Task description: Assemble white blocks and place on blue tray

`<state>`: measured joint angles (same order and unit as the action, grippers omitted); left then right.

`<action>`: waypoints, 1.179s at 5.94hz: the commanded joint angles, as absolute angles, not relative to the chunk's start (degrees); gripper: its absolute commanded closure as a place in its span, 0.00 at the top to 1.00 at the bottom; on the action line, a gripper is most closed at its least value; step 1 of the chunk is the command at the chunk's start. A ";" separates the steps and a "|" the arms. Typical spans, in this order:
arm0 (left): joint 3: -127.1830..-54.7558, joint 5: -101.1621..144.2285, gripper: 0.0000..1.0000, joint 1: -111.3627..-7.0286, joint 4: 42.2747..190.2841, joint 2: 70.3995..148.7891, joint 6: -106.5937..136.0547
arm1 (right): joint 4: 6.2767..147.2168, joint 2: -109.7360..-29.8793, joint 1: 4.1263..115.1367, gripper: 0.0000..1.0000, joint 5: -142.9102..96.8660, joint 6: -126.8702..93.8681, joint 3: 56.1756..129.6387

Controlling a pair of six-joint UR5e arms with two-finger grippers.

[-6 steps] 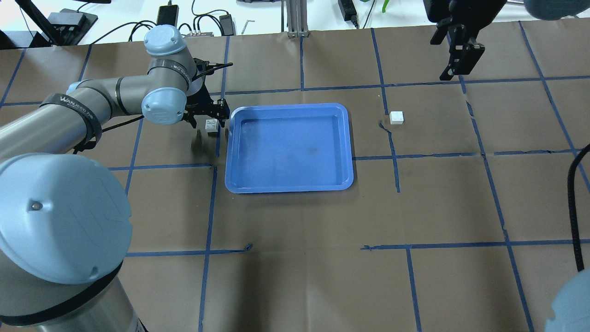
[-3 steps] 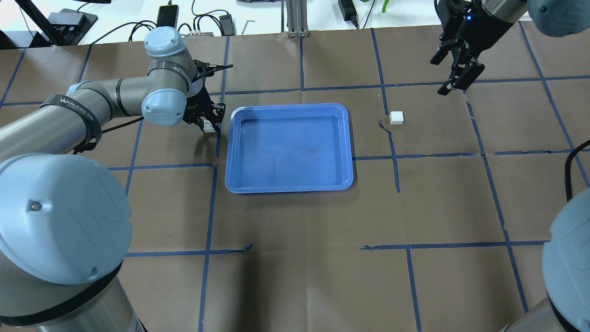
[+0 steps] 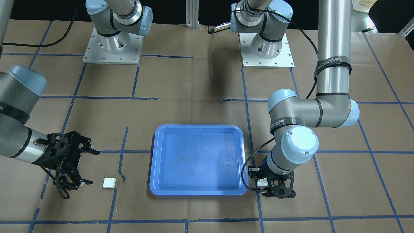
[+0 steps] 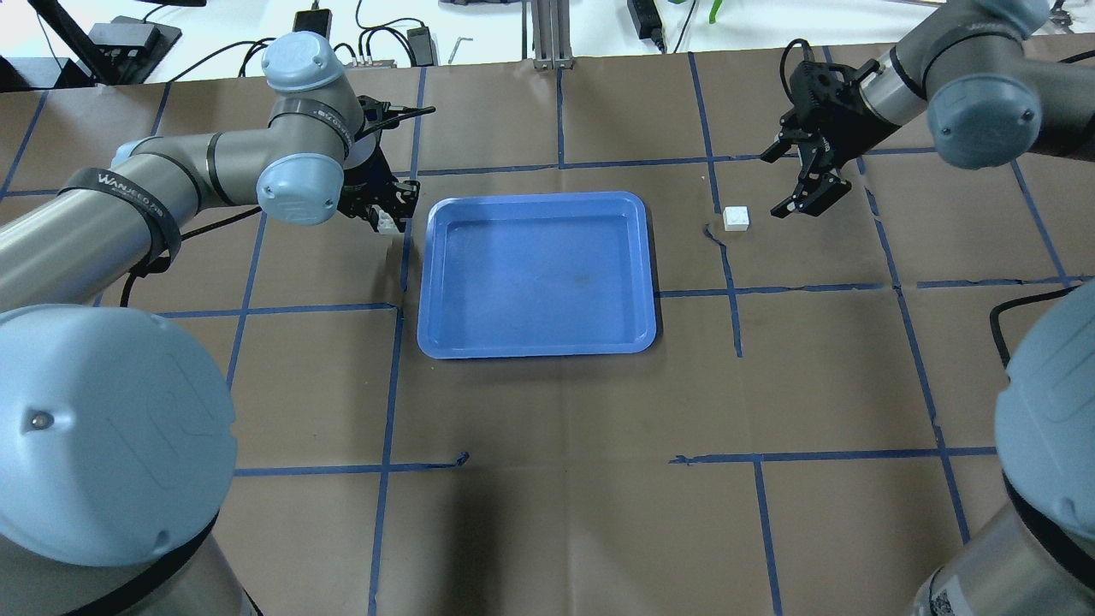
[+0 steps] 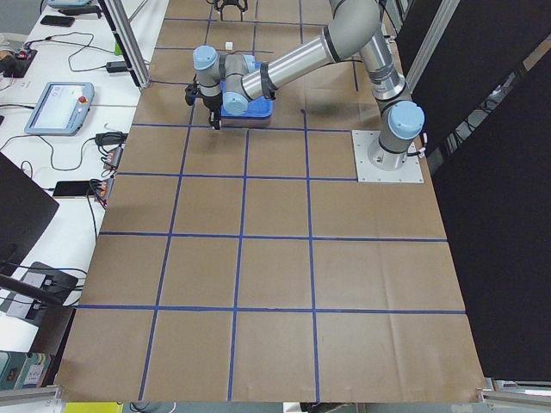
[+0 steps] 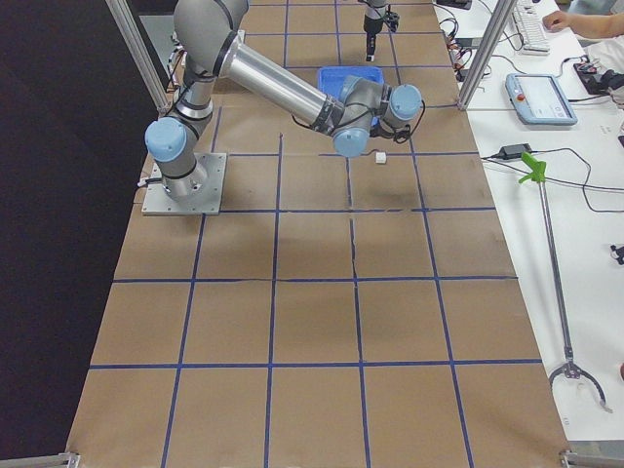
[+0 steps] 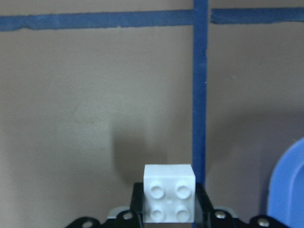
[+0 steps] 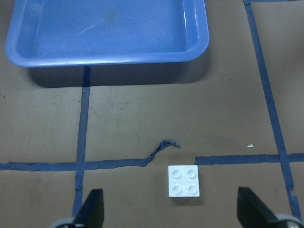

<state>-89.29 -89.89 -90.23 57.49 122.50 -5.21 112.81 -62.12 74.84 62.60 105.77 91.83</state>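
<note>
My left pincer point(image 4: 389, 221) is clenching one white block point(image 7: 169, 199) at 10 o'clock from the blue tray point(image 4: 537, 349), just outside its rim. My right pincer point(image 4: 784, 181) is hanging spread wide above the bench point(image 4: 556, 479), with the other white block point(image 4: 736, 218) lying loose just beside it, at the tray's 2 o'clock.

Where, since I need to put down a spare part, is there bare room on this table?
The blue tray is empty inside. The paper between its near rim and the robot's bases is bare. Crowded: the tray's left side, where the left gripper holds one white block, and its right, where the open right gripper hovers by the loose white block.
</note>
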 commanded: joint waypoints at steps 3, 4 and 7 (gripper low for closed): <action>-92.01 -90.09 0.03 -105.27 59.41 120.06 -12.87 | 119.43 -55.47 74.79 1.00 62.32 111.44 92.82; -94.20 -90.26 0.03 -107.47 59.41 119.88 -18.40 | 120.31 -54.15 74.79 1.00 62.31 111.36 92.90; -95.36 -91.41 0.04 -108.19 54.41 120.49 -48.34 | 120.32 -54.23 74.79 0.81 58.54 111.09 92.72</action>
